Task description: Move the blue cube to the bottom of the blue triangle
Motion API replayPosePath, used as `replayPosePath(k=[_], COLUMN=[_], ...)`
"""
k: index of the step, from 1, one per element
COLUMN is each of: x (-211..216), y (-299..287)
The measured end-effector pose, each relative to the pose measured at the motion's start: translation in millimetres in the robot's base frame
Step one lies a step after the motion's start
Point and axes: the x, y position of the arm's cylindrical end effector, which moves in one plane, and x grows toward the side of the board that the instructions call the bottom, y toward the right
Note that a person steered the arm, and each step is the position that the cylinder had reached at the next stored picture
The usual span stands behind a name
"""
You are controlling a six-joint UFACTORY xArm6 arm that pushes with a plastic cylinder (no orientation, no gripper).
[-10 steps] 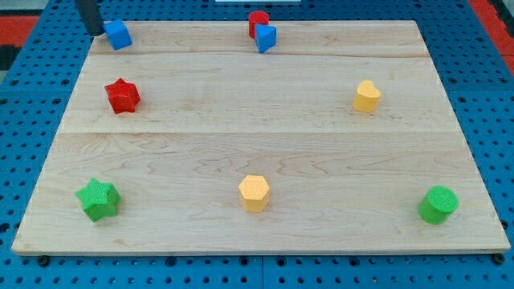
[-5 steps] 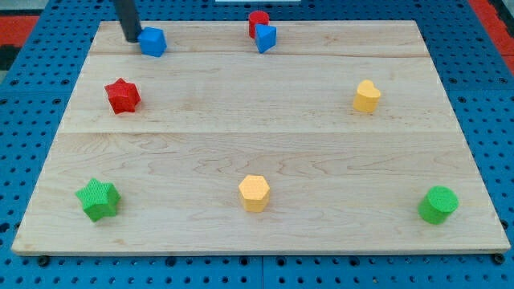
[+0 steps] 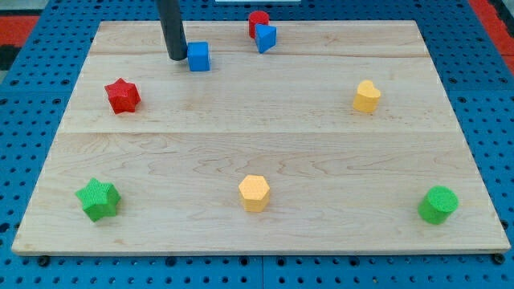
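The blue cube (image 3: 198, 57) lies on the wooden board near the view's top, left of centre. My tip (image 3: 177, 57) stands right against the cube's left side. The blue triangle (image 3: 266, 38) lies further to the right, near the top edge, touching a red cylinder (image 3: 258, 22) just behind it. The cube is to the left of and slightly below the triangle, with a gap between them.
A red star (image 3: 122, 95) lies at the left. A yellow heart-like block (image 3: 367, 96) lies at the right. A green star (image 3: 98, 199), a yellow hexagon (image 3: 254, 193) and a green cylinder (image 3: 438, 205) line the bottom. The board's edge (image 3: 257, 253) runs below them.
My tip has moved to the right and slightly down, pushing the blue cube from the top left corner toward the blue triangle. The other blocks have not moved.
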Motion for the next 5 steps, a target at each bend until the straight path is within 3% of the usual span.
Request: replayPosePath(k=[5], x=[19.9], y=[86.5])
